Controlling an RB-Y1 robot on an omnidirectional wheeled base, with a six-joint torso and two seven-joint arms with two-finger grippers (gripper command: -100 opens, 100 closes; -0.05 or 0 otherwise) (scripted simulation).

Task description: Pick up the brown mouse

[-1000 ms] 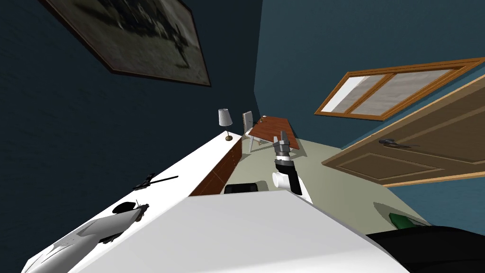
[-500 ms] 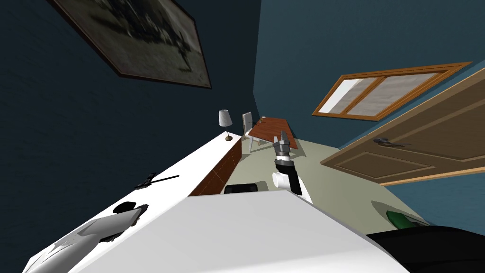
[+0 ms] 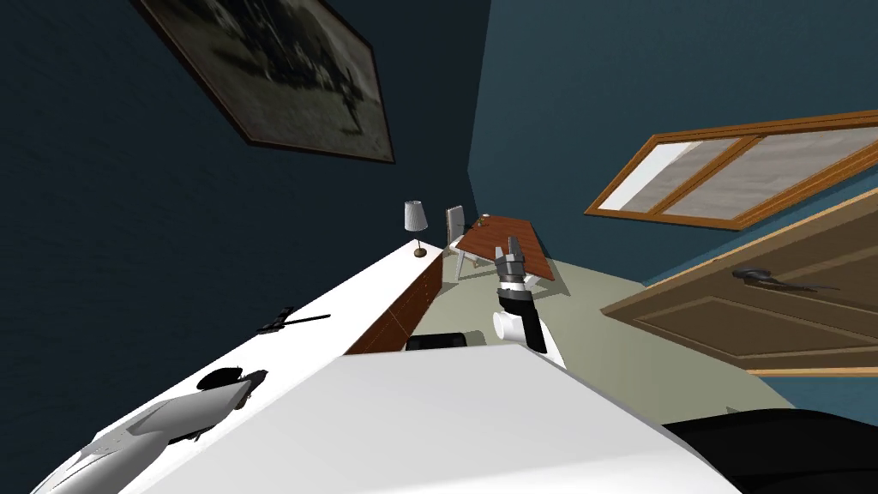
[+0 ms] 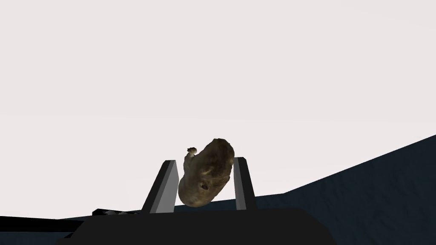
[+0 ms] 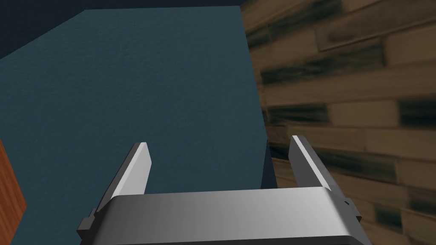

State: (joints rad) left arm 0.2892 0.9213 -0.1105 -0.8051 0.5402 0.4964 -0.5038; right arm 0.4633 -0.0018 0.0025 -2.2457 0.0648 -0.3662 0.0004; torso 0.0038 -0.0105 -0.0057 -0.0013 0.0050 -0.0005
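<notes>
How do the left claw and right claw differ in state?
The left claw is shut on the brown mouse; the right claw stands open, holding nothing. The left claw's fingers press the mouse's sides; the right claw's stand wide apart. Both have two thin blade-like fingers.

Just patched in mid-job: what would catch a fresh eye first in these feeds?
The brown mouse, pinched between the left jaws with the white counter behind it. Next, the right jaws, open and empty, held up ahead of me toward the wooden table.

A lamp (image 3: 415, 216) stands at the white sideboard's (image 3: 360, 292) far end, beside a chair (image 3: 454, 225).
</notes>
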